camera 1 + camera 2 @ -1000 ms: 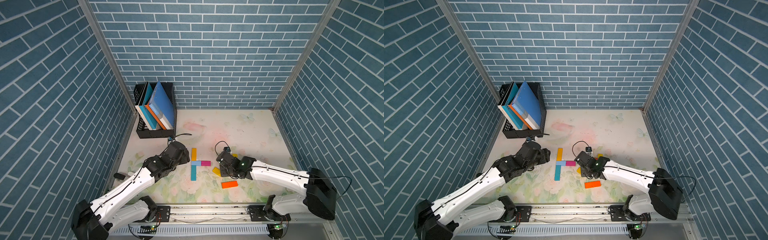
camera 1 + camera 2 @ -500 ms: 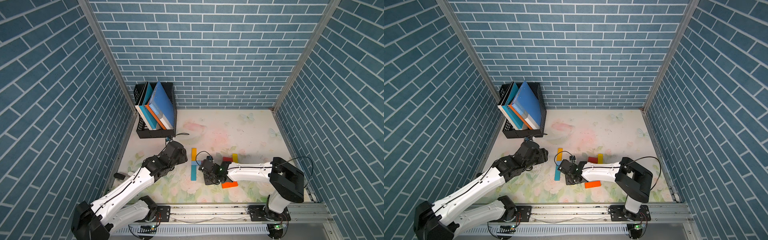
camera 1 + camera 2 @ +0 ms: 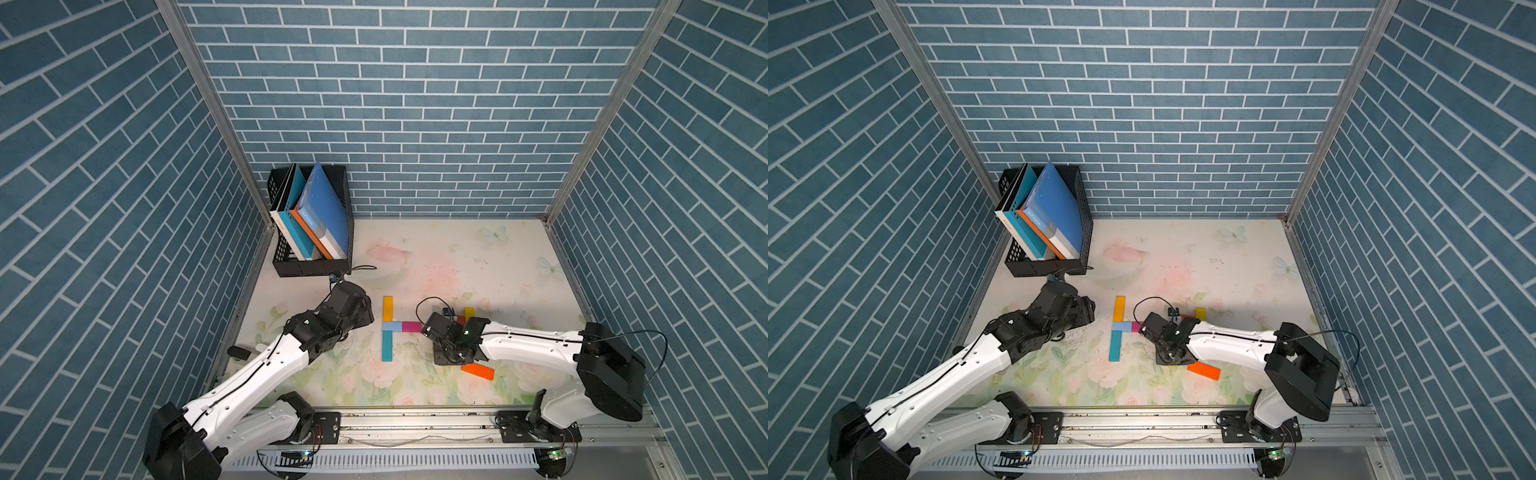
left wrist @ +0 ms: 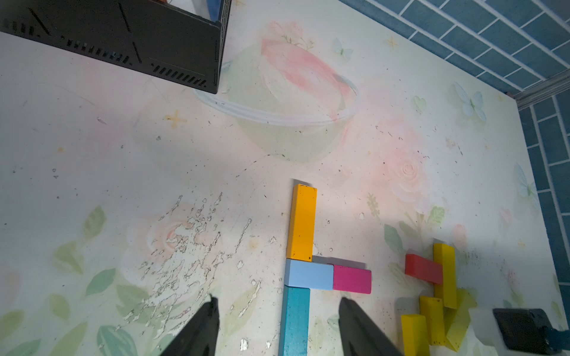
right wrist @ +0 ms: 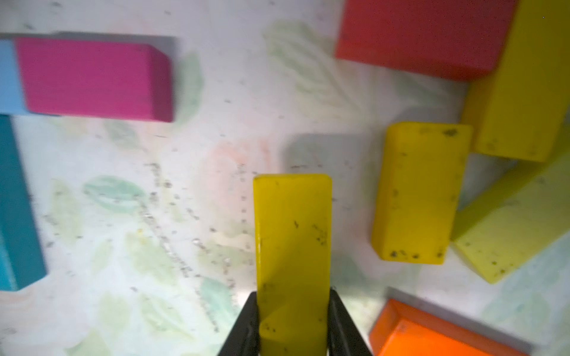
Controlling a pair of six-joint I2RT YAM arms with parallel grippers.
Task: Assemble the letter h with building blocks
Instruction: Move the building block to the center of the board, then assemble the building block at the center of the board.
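Note:
An amber block point(image 3: 387, 308), a light blue block point(image 3: 391, 326) and a teal block point(image 3: 387, 347) lie end to end in a column. A magenta block point(image 3: 411, 326) juts right from the light blue one. My right gripper point(image 5: 293, 294) is shut on a short yellow block point(image 5: 293, 231), held just above the mat to the right of the magenta block point(image 5: 92, 80). Loose yellow blocks point(image 5: 416, 191), a red block point(image 5: 416, 37) and an orange block point(image 3: 478, 371) lie near it. My left gripper point(image 4: 278, 299) is open and empty, its fingers point(image 4: 203, 329) up in the air to the left of the column.
A black crate point(image 3: 311, 266) of upright books stands at the back left, close behind the left arm point(image 3: 274, 365). Brick-patterned walls close in the mat point(image 3: 457, 257) on three sides, and a metal rail point(image 3: 415, 419) runs along the front.
My right gripper swung left over the magenta block, then back a little, so the magenta block shows again. The left gripper's jaws have narrowed slightly; that arm has barely moved.

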